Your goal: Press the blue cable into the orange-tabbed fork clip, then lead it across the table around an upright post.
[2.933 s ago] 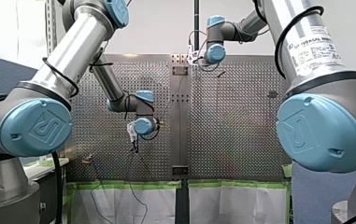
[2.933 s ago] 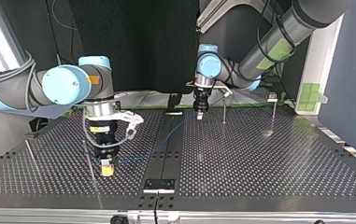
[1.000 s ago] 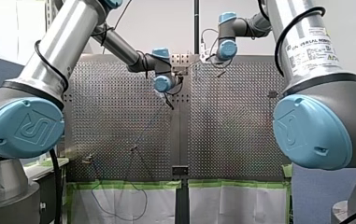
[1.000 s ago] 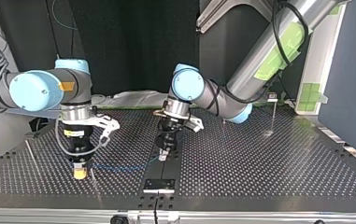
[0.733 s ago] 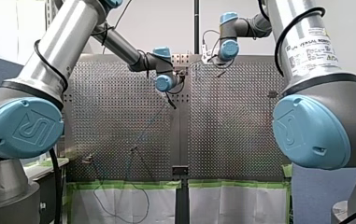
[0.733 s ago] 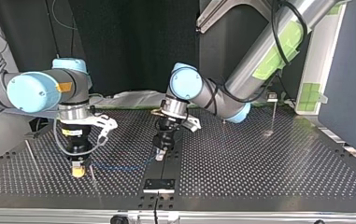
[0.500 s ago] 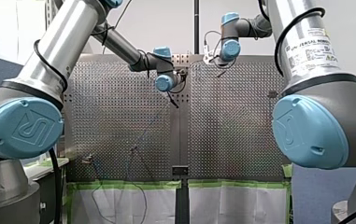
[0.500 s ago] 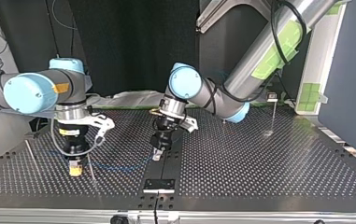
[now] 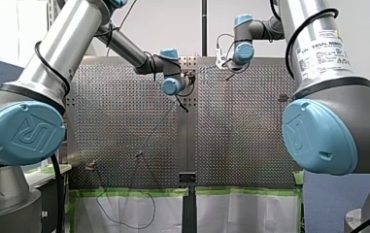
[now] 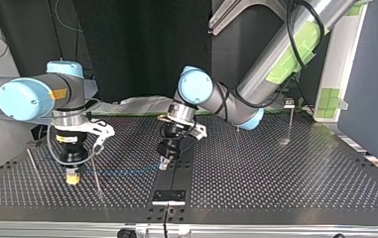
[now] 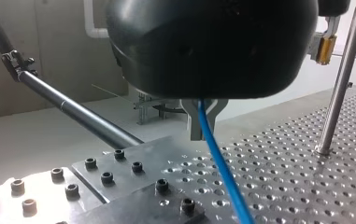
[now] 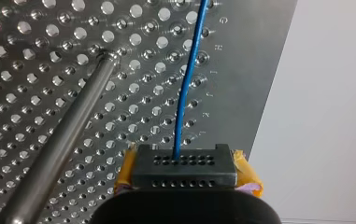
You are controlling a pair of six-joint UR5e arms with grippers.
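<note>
My right hand (image 10: 72,177) has slid left in the top view past the post (image 10: 96,177), and with my left hand (image 10: 164,163) grips the cable (image 10: 127,172) to keep it taut.

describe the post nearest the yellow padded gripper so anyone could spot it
In the top view, start at the perforated table and go to my right gripper, yellow-padded, at the view's left. The thin metal post stands beside it, toward the middle. It has the blue cable passing it; the far post at the view's right has a clip on top.
</note>
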